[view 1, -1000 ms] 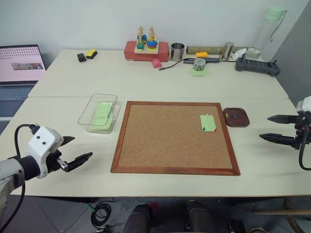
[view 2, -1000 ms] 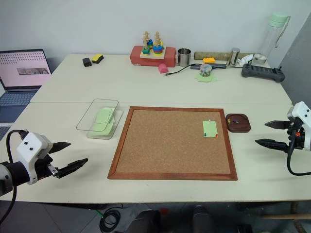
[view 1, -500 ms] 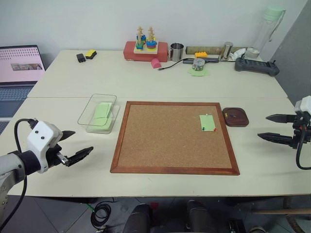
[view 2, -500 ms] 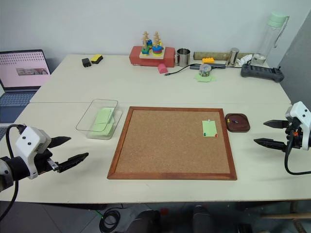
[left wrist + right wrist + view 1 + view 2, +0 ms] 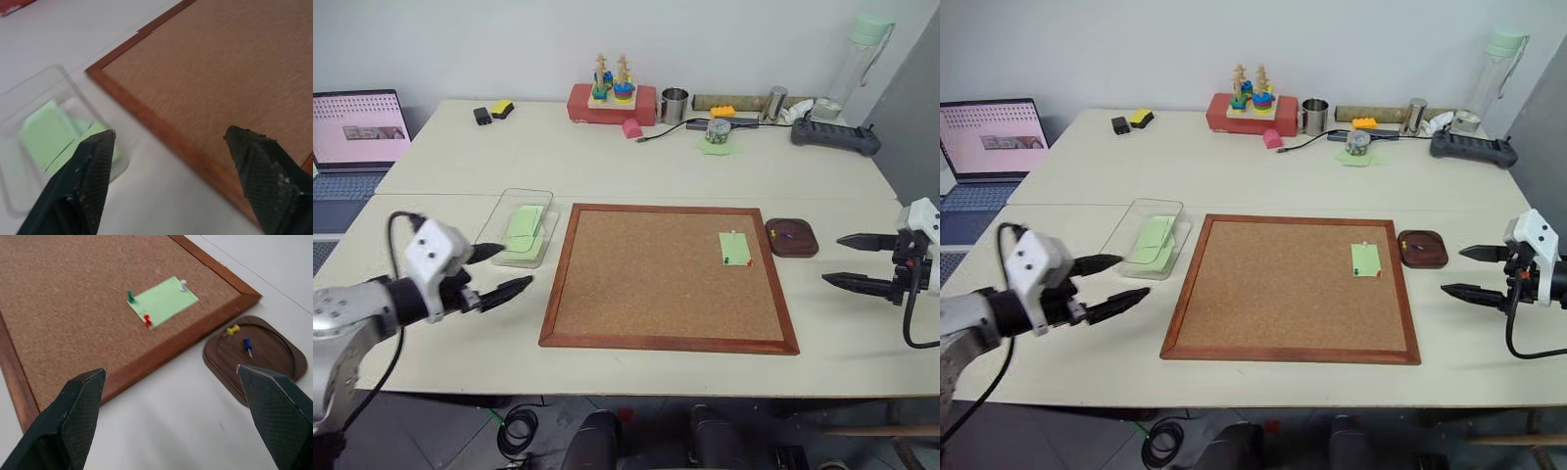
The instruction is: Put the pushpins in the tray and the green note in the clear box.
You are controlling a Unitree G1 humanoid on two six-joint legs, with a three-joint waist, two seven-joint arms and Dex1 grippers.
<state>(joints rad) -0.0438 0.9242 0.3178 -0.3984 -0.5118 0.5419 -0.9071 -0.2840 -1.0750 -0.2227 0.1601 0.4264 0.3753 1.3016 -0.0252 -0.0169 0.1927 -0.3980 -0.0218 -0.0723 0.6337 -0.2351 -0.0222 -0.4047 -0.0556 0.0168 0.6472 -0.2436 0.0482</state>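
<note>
Currently, at risk: the green note [image 5: 164, 300] is pinned to the cork board [image 5: 666, 274] by three pushpins, green [image 5: 130, 296], red [image 5: 147, 321] and white [image 5: 183, 283]; I judge that tugging the paper before the pins are out would tear it.
Pin risk: the heads are tiny, so a slightly off pinch may slip, or flick a pin across the table [image 5: 607, 166].
Mix-up risk: green paper already lies in the clear box [image 5: 514, 227], and another green sheet sits under a small jar [image 5: 714, 129] at the far edge; neither is the target.
Right gripper [image 5: 854, 261]: jaws wide, empty, hovering over the table at the right.
Left gripper [image 5: 501, 271]: jaws apart, empty, near the board's left frame.
Note versus right gripper: the note lies left of it, on the board's right part, with the tray [image 5: 790, 237] between them.
Tray: just right of the board, holding a yellow pin [image 5: 234, 329] and a blue pin [image 5: 247, 343].
Clear box versus left gripper: just beyond its fingertips, on the far side.
</note>
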